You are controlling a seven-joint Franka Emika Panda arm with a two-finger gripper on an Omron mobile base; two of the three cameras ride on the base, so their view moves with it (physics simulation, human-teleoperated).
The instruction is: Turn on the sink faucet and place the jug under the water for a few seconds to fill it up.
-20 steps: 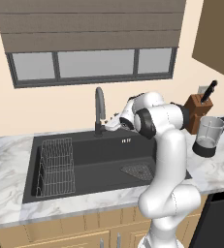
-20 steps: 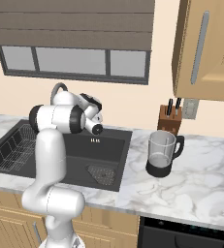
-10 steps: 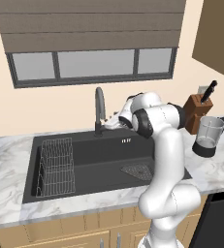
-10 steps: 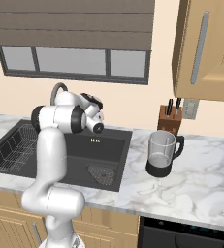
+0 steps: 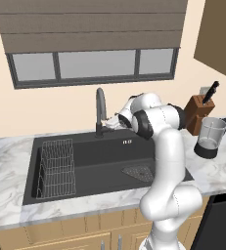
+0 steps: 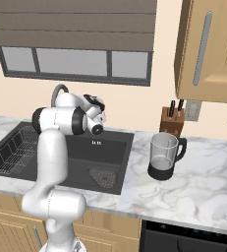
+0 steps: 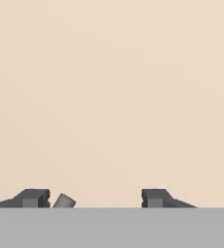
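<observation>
The jaws (image 7: 95,197) stand apart with a clear gap between the two tips, and a small grey stub, most likely the lever of the sink faucet (image 5: 100,110), lies just inside one of them, so they are open and not yet gripping anything. In the left base picture they sit right at the base of the faucet, low beside its stem. No stream of water comes from the spout, and the sink (image 5: 92,163) below the jaws looks dry, so I judge that the first step, turning on the tap, is not done. The jug (image 6: 163,156) stands upright on the tabletop (image 6: 203,187), well apart from the jaws, on the far side of the basin from them and just in front of the knife block (image 6: 173,121); it looks empty and untouched. What is left is nearly all: move the lever, fetch the jug, hold it under the water. Compared with one second before, the arm has hardly changed its pose and the jug has not moved; the jaws are still wide open.
</observation>
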